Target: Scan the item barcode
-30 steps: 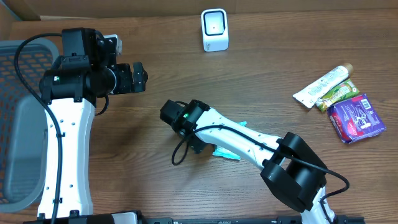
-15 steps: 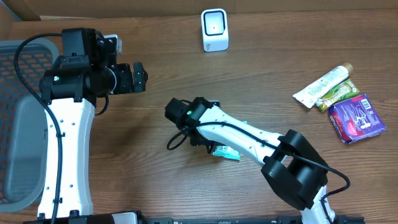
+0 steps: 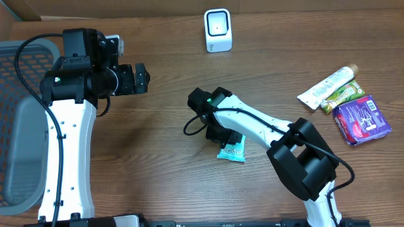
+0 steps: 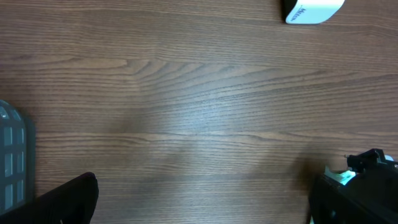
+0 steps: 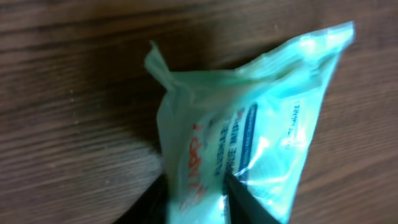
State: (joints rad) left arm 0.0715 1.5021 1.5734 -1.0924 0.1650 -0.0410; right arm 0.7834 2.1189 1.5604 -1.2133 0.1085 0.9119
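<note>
Overhead: the teal packet [image 3: 232, 152] lies on the worktop [image 3: 158, 164] near centre, partly under the right end effector [image 3: 225, 137] — well apart from the white scanner [image 3: 218, 29] at the far edge. Left wrist: the left end effector [image 4: 205, 190] hangs over the wood, fingers wide apart. Right wrist: dark fingers [image 5: 245, 200] are closing on the crumpled packet.

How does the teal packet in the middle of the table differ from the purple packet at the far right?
The teal packet is pale, the purple packet dark. The teal packet lies under the closing right pincer; the purple packet lies flat, untouched. The teal packet sits alone mid-table; the purple packet lies beside a green packet. Both are soft printed packets on the table.
</note>
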